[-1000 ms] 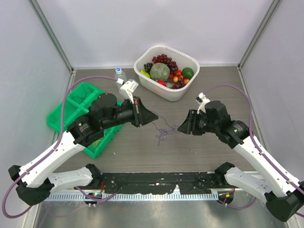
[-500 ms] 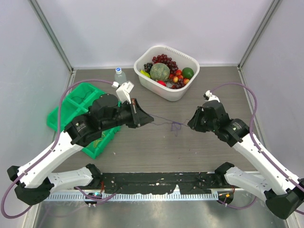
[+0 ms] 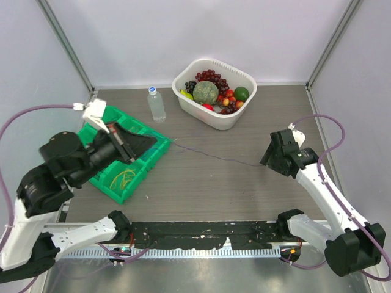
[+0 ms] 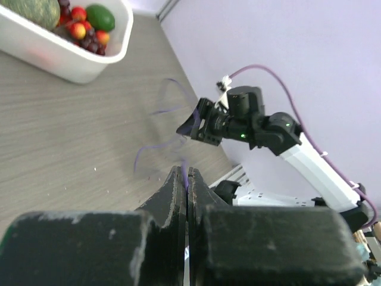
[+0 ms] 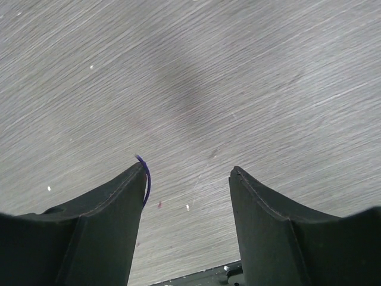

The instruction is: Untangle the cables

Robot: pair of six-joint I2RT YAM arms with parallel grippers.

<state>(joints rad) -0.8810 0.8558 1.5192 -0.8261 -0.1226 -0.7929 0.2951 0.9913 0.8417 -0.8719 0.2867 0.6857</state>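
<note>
bright even light, soft shadows; the cables (image 4: 158,145) smear with motion blur.

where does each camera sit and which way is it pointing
Top external: above, behind the bases, looking down; both arms, thin purple cable stretched between left gripper and right gripper.
Left wrist: looks across the grey wood-grain table at the right arm; own shut fingers pinch the cable.
Right wrist: looks down at the table; own open fingers.
Top and left wrist share the white fruit basket.

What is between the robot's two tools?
In the top view, one thin purple cable stretches from the left tool across to the right tool. Nothing else lies on that stretch of table.
</note>
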